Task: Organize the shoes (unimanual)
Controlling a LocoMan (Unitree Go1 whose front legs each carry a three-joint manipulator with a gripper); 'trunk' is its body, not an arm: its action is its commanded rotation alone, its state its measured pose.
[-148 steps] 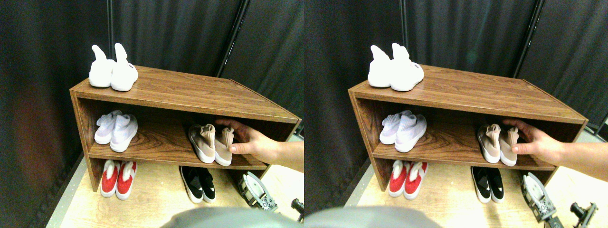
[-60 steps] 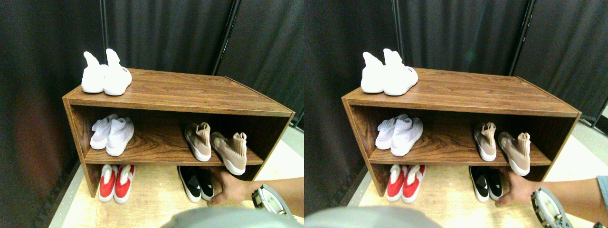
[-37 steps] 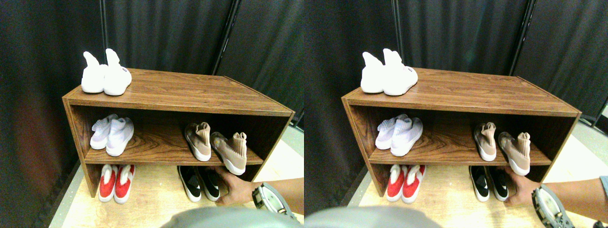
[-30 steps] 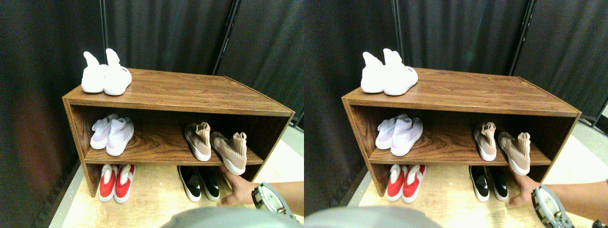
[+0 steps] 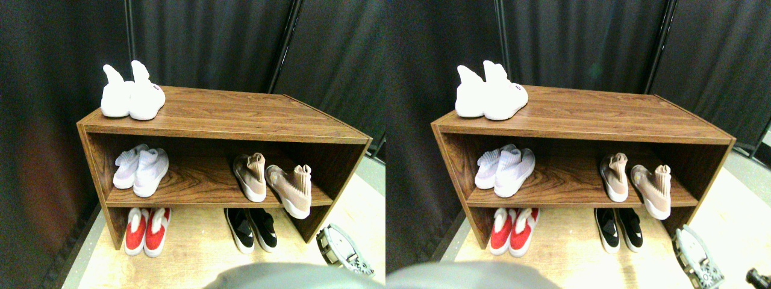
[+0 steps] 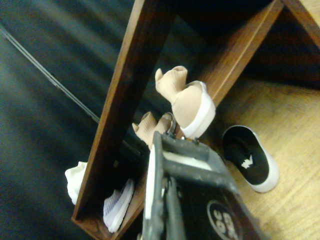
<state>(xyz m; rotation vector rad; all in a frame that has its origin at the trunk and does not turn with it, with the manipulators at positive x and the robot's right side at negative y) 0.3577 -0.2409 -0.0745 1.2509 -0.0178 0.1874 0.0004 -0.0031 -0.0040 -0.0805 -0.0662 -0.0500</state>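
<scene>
Here the right gripper (image 5: 344, 250) sits low on the pale wooden floor (image 5: 199, 253), just off the right front corner of the wooden shoe rack (image 5: 241, 123); whether its fingers are apart or together cannot be told, since the wrist view shows only the dark frame of one jaw. Nothing is held.

Nearest the fingers, up and to the left of them, is the beige-tan pair (image 5: 274, 180) on the middle shelf. Its right shoe (image 5: 292, 189) lies askew, its white-soled end jutting past the shelf's front edge, apart from the left shoe (image 5: 250, 176), which stands straight and further in. In the wrist view the overhanging shoe (image 6: 190, 105) sits just beyond the jaw, with its partner (image 6: 150, 127) behind it.

Left of the fingers, on the floor under the shelf, stands the black pair (image 5: 252, 230) with white soles, the two shoes close together; one of them (image 6: 252, 160) shows beside the jaw in the wrist view.

Farther from the fingers, a lilac-white pair (image 5: 140, 171) rests at the shelf's left end, a red-and-white pair (image 5: 147, 230) below it, and a white high-cuff pair (image 5: 129, 93) on the rack's top.
</scene>
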